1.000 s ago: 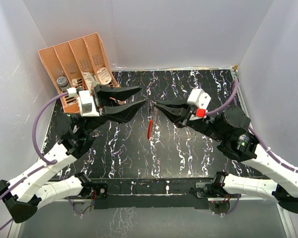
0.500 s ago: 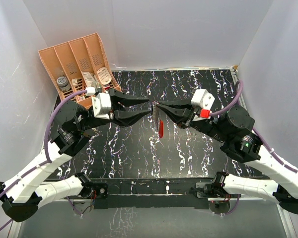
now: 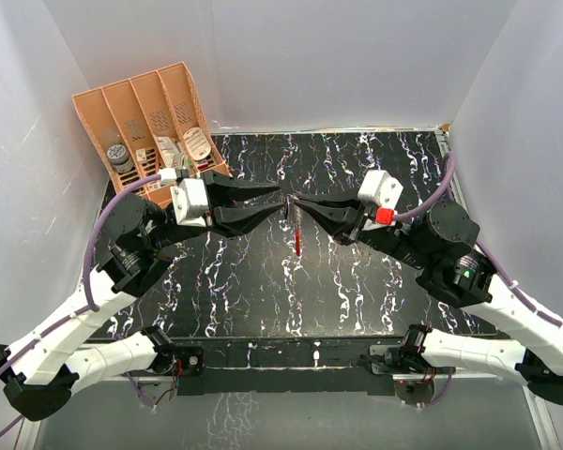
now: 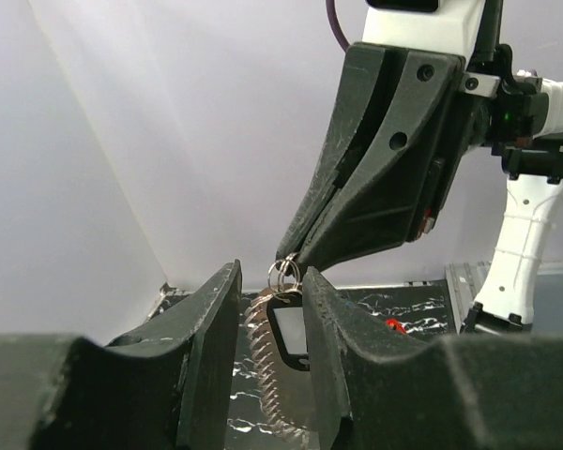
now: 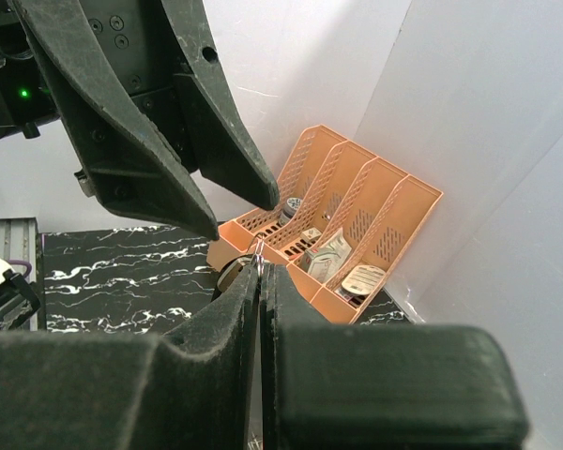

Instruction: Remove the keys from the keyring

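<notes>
While right gripper point(image 3: 295, 201) pinches shut on thin metal ring at frame centre, keyring point(image 3: 298, 236) hangs below tips, red tag clear of table point(image 3: 375, 281). Left gripper point(image 3: 284, 195) partly open, fingers either side of ring and tag, contact unclear. Key too small to pick out. Peach organiser point(image 3: 141, 112) upper left.

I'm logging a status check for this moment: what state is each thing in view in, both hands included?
left hand: open, one finger on either side of the hanging keyring.
right hand: shut on the keyring's thin ring.
keyring: held off the table, with its red tag dangling.
keys: one small dark piece, apparently still on the ring.
organiser: standing at the back left, with its slots partly filled.
</notes>
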Tool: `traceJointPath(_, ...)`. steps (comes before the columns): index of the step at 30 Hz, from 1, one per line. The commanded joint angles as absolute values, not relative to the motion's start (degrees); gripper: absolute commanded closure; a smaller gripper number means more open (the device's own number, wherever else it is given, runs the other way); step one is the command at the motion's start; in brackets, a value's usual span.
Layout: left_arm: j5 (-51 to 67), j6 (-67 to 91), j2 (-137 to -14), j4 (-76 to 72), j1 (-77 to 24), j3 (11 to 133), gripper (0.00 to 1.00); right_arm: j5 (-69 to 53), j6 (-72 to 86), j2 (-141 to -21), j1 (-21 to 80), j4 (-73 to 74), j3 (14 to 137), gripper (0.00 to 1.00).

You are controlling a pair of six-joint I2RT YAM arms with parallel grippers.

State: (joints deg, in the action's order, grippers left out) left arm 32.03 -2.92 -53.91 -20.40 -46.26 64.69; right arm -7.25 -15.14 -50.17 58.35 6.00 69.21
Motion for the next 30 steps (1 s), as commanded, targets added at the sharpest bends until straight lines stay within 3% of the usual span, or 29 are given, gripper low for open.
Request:
traceJointPath(1, 29.6, -2.3, -52.6, -24.6, -46.4, 64.2, 0.69, -7.6, -15.2, -48.8, 58.1, 2.4, 71.6, 1.00)
traceJointPath(7, 32.6, -0.5, -54.3, -25.0, -46.5, 64.6, 0.69, -7.9, -15.3, -48.9, 58.1, 2.1, 71.6, 1.00)
traceJointPath(13, 34.6, 1.7, -55.4, -24.7, -46.5, 64.4, 0.59, -8.0, -15.2, -48.8, 58.1, 2.0, 71.8, 1.00)
traceJointPath(30, 36.0, 3.5, -57.2, -27.6, -46.4, 62.8, 0.63, -8.3, -15.2, -48.8, 58.1, 1.4, 71.5, 1.00)
